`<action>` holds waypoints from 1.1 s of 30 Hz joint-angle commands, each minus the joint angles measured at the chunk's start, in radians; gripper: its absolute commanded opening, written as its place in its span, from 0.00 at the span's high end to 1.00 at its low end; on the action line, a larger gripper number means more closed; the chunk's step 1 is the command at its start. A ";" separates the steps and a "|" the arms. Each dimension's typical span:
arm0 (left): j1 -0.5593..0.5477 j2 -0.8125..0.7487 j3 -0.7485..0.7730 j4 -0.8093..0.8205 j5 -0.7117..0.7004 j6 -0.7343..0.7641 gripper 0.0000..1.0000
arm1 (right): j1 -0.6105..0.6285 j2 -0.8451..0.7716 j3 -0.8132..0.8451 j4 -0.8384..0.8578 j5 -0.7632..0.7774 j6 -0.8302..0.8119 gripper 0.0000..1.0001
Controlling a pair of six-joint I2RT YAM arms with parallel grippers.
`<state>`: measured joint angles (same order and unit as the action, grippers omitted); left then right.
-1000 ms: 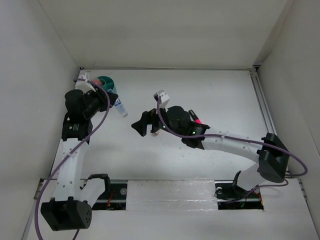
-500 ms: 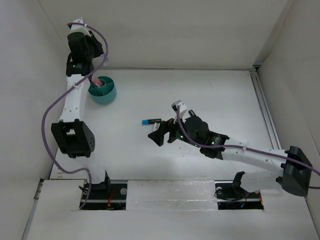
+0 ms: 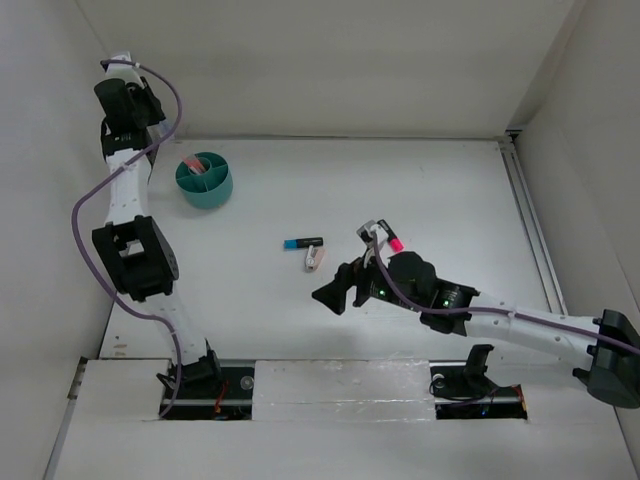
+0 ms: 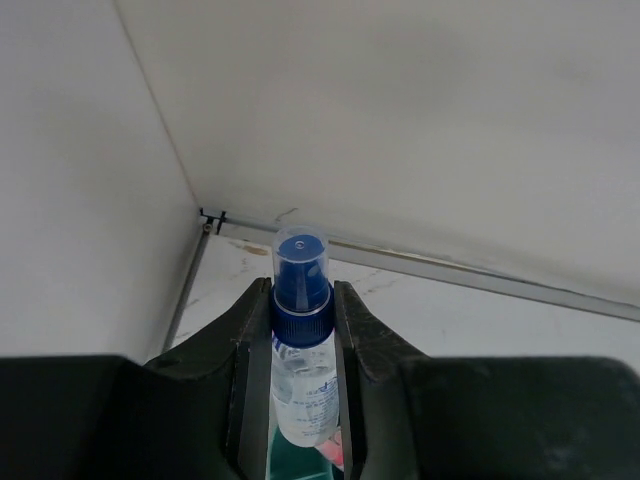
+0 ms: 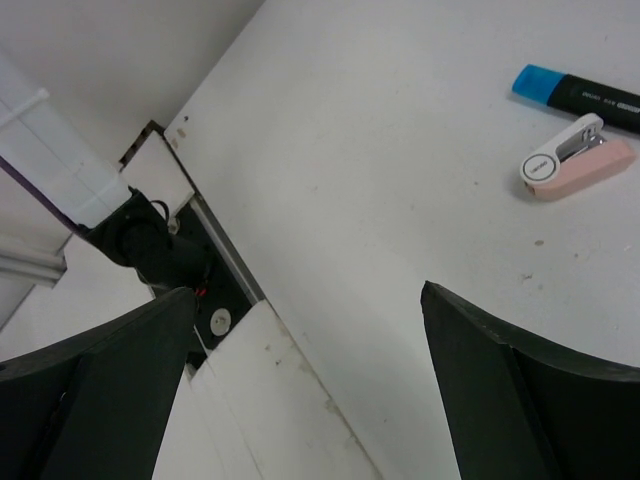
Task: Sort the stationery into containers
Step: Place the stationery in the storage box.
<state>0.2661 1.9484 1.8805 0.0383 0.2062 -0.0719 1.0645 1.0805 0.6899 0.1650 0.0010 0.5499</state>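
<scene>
Two claws are hanging apart: the left claw (image 4: 302, 300) is pinching the blue-capped bottle (image 4: 301, 370) above the table's (image 3: 420, 180) far-left corner, near the teal tub (image 3: 208, 196); the right claw (image 5: 305, 292) is gaping wide, empty, near the blue-ended marker (image 5: 580, 92) and pink-white stapler (image 5: 578, 165).

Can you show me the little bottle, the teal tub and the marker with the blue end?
bottle (image 4: 303, 395), left wrist view, clear body.
tub (image 3: 209, 196), top view, outer wall.
marker (image 5: 600, 98), right wrist view, black barrel.

— The bottle (image 4: 302, 340) is gleaming — clear, smooth plastic, the blue cap too.
— And at two o'clock, the pink-white item (image 5: 575, 165)?
— It's showing smooth plastic with a bright metal strip — the table (image 5: 380, 150) is looking matt white.
</scene>
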 commanded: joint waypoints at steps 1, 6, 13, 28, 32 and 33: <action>-0.010 -0.059 -0.014 0.110 0.039 0.087 1.00 | 0.021 -0.048 -0.012 0.022 -0.035 0.012 0.00; 0.064 -0.057 -0.112 0.184 0.068 0.067 1.00 | 0.022 -0.102 -0.021 0.022 -0.091 -0.001 0.00; 0.085 -0.057 -0.271 0.290 0.120 0.035 1.00 | 0.022 -0.079 -0.012 0.022 -0.102 -0.022 0.00; 0.085 -0.036 -0.299 0.408 0.208 -0.046 1.00 | 0.031 -0.042 -0.003 0.041 -0.102 -0.013 0.00; 0.085 -0.014 -0.288 0.408 0.246 -0.057 1.00 | 0.040 -0.042 -0.003 0.041 -0.102 -0.013 0.00; 0.085 -0.002 -0.279 0.417 0.246 -0.066 1.00 | 0.040 -0.042 -0.003 0.041 -0.102 -0.013 0.00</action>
<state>0.3485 1.9438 1.5673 0.3702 0.4072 -0.1146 1.0901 1.0393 0.6636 0.1493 -0.0940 0.5423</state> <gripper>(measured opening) 0.193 0.999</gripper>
